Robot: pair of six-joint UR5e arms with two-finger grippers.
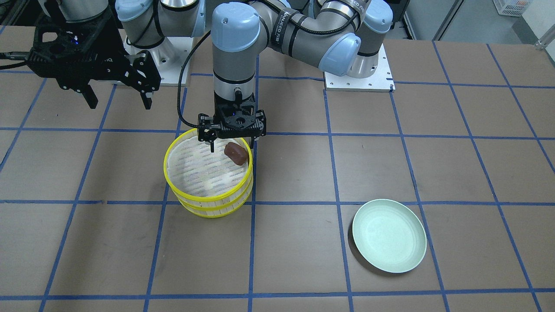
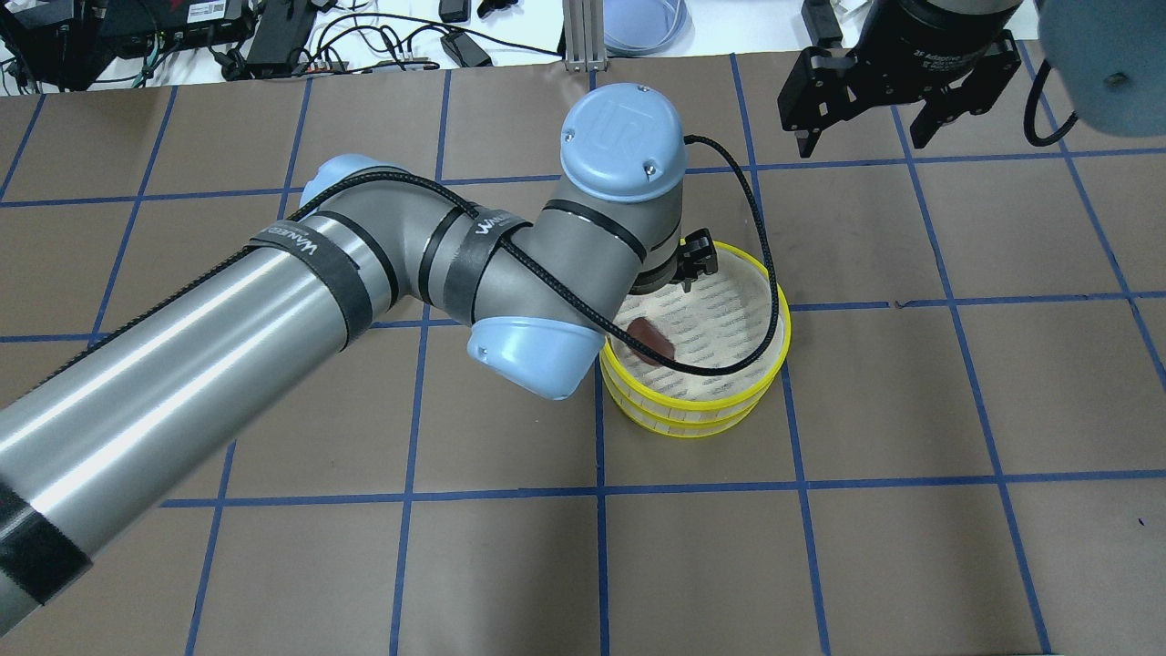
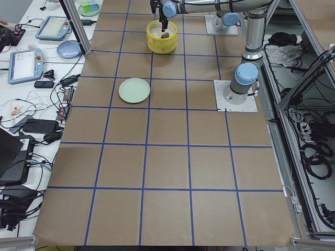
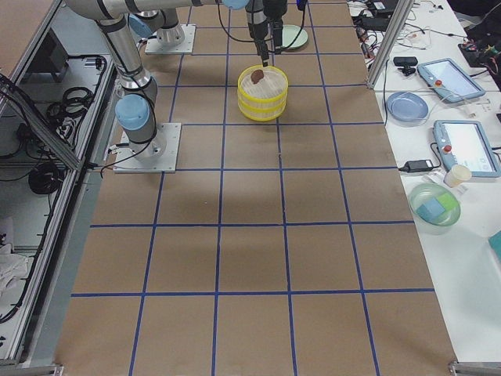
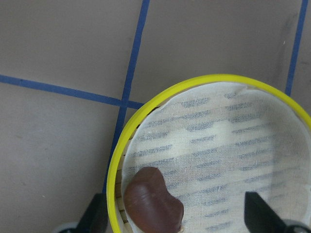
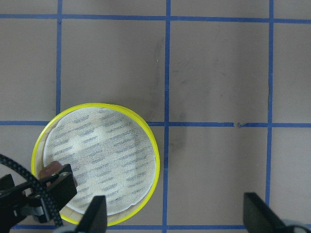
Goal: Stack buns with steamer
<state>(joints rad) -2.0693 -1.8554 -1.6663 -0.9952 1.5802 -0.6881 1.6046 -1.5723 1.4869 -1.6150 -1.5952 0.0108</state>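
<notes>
Brown counter (image 3: pixel 167 167), blue tape grid (image 3: pixel 167 146) across it; left edge of the left-side view, a white bench (image 3: pixel 44 91), cables (image 3: pixel 21 112) everywhere.

Pale green plate (image 1: pixel 389 235) on brown, blue-taped table (image 1: pixel 433 151).

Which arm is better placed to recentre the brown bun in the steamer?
Probably left: the left gripper, open, hangs over the bun in the steamer; the right gripper hovers off to the side.

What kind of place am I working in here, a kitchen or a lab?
Most likely a robotics lab, not a kitchen: the table is covered in brown paper with a blue tape grid, and teach pendants and cables lie on the side bench.
</notes>
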